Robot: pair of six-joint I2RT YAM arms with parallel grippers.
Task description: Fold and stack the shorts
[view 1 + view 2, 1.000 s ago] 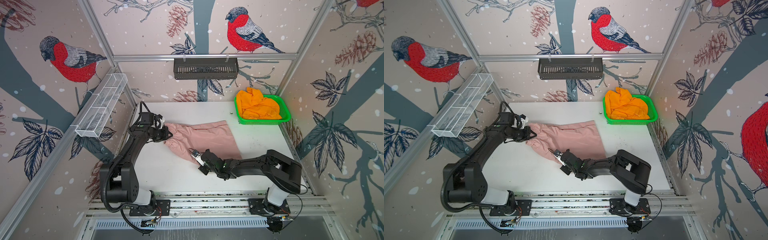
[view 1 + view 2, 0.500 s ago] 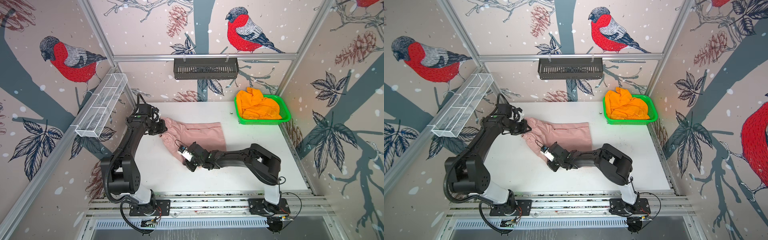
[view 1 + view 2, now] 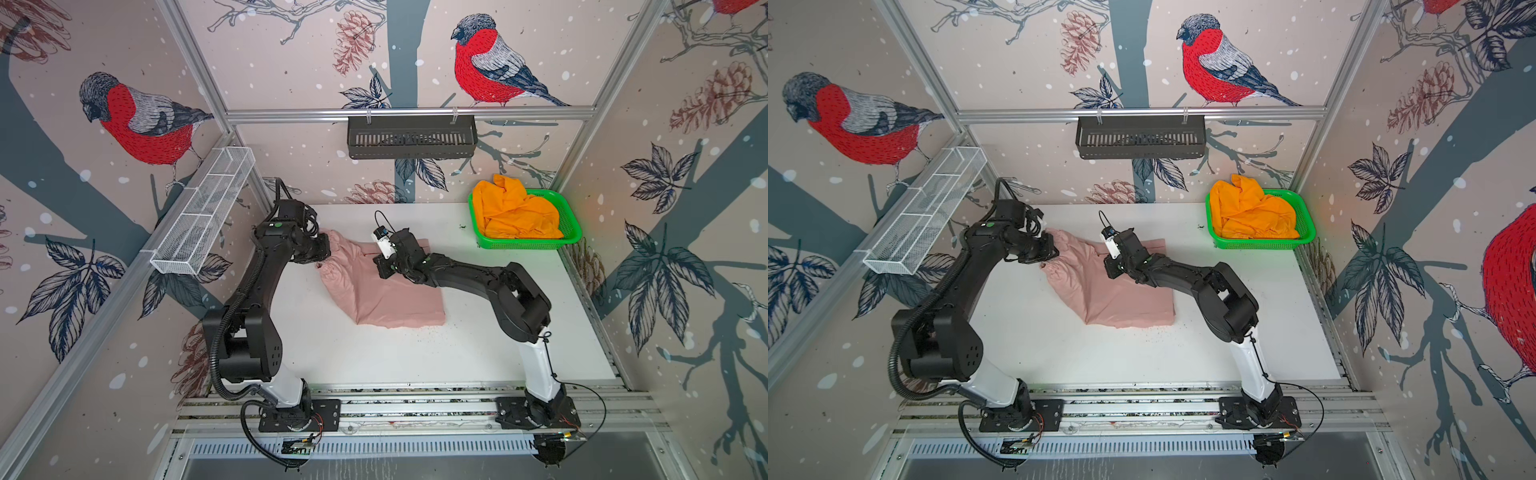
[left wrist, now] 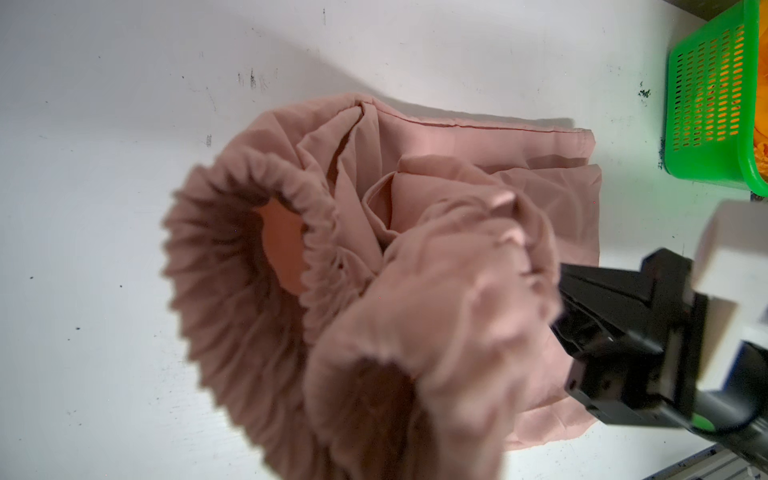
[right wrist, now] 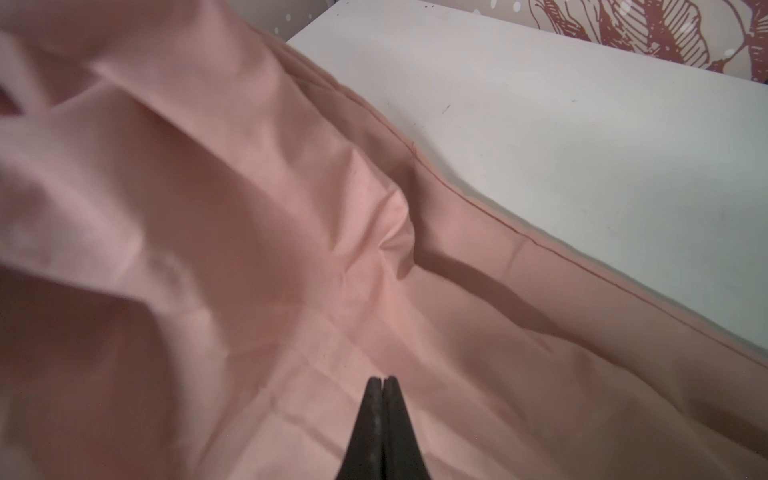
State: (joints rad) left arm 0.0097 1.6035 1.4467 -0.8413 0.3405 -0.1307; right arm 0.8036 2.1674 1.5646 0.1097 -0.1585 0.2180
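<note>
The white table (image 3: 374,361) carries the whole job. The pink shorts (image 3: 395,299) lie on it near the middle, half spread. Their long axis runs from the gathered waistband (image 4: 249,266) on my left side to the leg hems toward the front right. The orange shorts (image 3: 515,212) sit crumpled in the green basket (image 3: 523,244) at the far right corner, well apart from both arms; I judge them the later item. My left gripper (image 3: 323,257) is at the waistband end, jaws clamped on the elastic, which rises off the table there. My right gripper (image 5: 382,380) is over mid-cloth, near the stitched hem (image 5: 540,232). Its jaws are together, and I cannot tell whether a layer is pinched between them. The cloth extends away from my left jaws toward my right arm, so a fold needs the right arm, the nearer one, at the hem end.
</note>
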